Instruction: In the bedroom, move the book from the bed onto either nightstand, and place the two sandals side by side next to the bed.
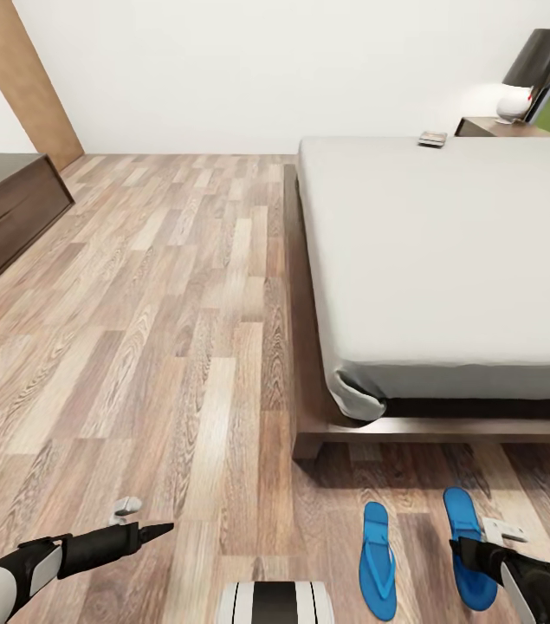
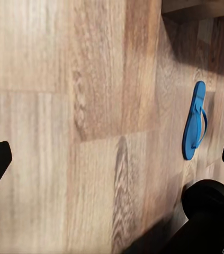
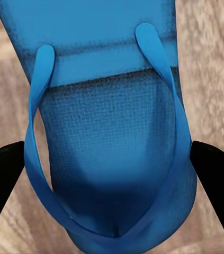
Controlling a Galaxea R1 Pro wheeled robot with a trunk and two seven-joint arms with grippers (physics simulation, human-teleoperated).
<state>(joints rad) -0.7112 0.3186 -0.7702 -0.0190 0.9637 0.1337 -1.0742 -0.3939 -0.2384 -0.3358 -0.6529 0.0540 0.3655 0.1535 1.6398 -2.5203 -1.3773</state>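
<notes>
Right gripper (image 3: 112,159) fingers closed on one blue sandal (image 3: 112,121), left gripper (image 2: 112,159) fingers apart over floor (image 2: 53,106)

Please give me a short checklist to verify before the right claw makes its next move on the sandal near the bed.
1. Right claw closed on the right sandal: ok.
2. Claw low enough to grip: ok.
3. Left sandal lying beside it, roughly parallel: ok.
4. Left sandal on the floor by the bed foot: ok.
5. Left claw away from the sandals: ok.
6. Book off the bed: not ok.
</notes>
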